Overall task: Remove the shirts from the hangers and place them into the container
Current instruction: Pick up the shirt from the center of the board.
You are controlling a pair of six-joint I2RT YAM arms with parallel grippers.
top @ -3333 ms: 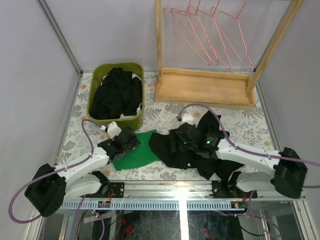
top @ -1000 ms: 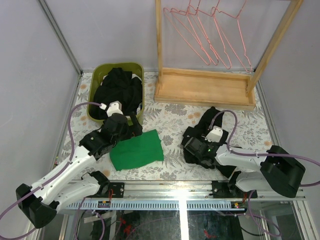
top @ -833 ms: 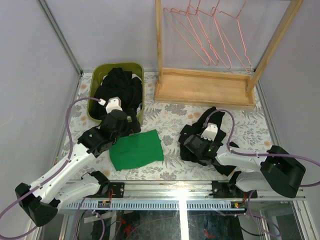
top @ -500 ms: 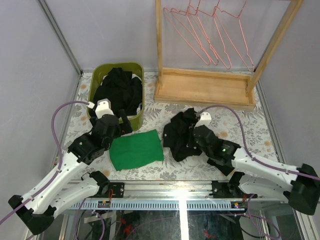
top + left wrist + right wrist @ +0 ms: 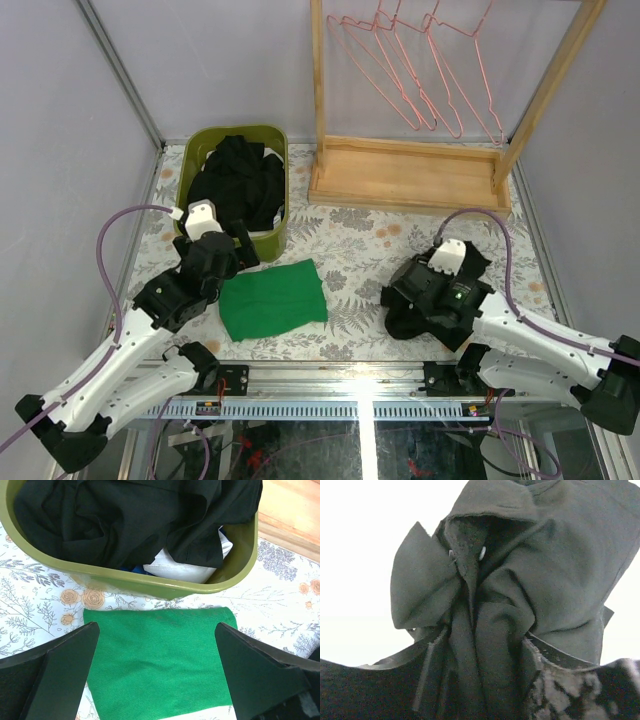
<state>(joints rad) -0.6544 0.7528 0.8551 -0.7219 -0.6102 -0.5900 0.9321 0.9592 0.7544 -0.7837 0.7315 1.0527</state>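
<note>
One black shirt is lying bunched at lower right, your right pincer opening around its folds. You are facing a carry leftward: the container is sitting upper left, where your left pincer is hovering released beside its rim.

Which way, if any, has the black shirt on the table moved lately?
Yes. The black shirt, between the right gripper's parted fingers, has shifted right, away from the green cloth, and now sits below the wooden rack's right half.
</note>
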